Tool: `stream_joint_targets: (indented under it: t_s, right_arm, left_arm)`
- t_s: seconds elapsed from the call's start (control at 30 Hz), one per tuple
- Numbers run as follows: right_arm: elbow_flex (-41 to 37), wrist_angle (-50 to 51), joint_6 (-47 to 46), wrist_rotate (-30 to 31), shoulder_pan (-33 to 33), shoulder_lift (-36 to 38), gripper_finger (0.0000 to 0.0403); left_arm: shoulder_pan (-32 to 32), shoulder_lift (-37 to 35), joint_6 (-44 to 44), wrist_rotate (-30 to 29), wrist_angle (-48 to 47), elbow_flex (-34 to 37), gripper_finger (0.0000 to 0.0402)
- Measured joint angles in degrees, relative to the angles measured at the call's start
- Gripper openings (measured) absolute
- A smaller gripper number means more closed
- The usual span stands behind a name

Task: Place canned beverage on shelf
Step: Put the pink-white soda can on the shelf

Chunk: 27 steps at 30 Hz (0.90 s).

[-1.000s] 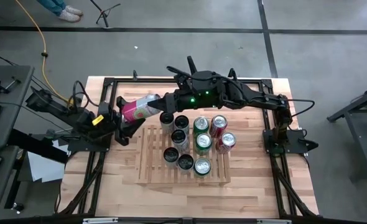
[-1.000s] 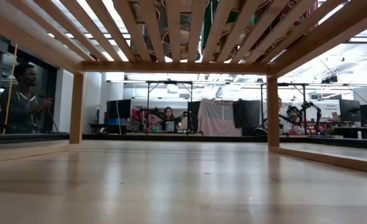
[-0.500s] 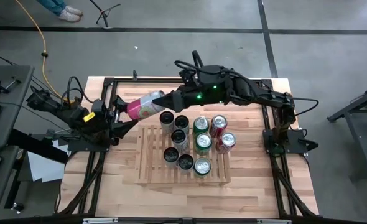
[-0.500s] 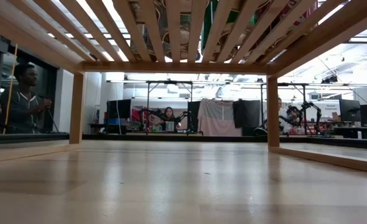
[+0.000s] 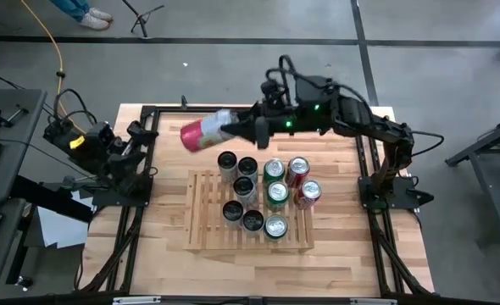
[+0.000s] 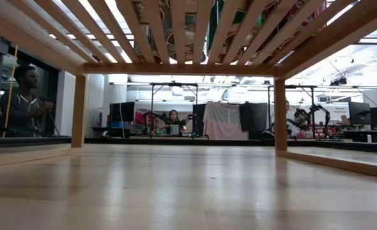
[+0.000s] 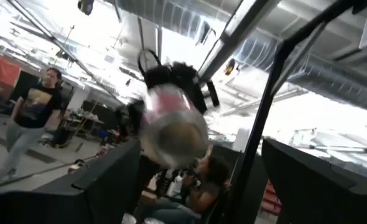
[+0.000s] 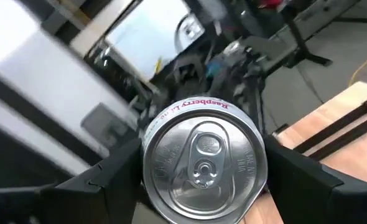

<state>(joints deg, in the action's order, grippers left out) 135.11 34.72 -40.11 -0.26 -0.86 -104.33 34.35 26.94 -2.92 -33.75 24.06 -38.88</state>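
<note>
1. Two arms show from above: the right arm stretches across the table's far edge toward 10 o'clock, its gripper [image 5: 233,129] holding a pink can [image 5: 201,135] on its side above the table.
2. Left gripper [image 5: 140,140] sits pulled back at the table's 9 o'clock edge; its fingers are apart.
3. Pink can is a smooth cylinder with a silver pull-tab lid [image 8: 203,158].
4. Right fingers [image 8: 112,171] are clamped on the can's sides.
5. Slatted light-wood shelf [image 5: 201,220] lies mid-table, bearing ten upright cans [image 5: 267,196] at its right.
</note>
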Motion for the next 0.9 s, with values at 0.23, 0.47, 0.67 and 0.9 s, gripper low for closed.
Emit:
stream_joint_targets:
  t_s: [0.23, 0.47, 0.67, 0.9]
  right_arm:
    - [-0.17, -0.59, 4.97, -1.31, -4.82, -3.20, 0.0276]
    - [-0.07, -0.38, 12.50, 2.27, -8.38, -6.29, 0.0276]
    - [-0.09, 0.94, 19.75, 4.42, -11.29, -9.75, 0.0276]
    - [-0.15, 4.88, 25.00, 9.36, -11.59, -11.28, 0.0276]
  left_arm:
    - [-0.04, -1.81, -1.02, -0.51, 1.74, -0.01, 0.0326]
    - [-0.04, -1.78, -1.53, -1.88, 2.41, -0.01, 0.0326]
    - [-0.04, -1.78, -2.94, -3.37, 2.44, -0.01, 0.0326]
    - [-0.09, -0.97, -7.59, -2.87, 0.72, -0.01, 0.0326]
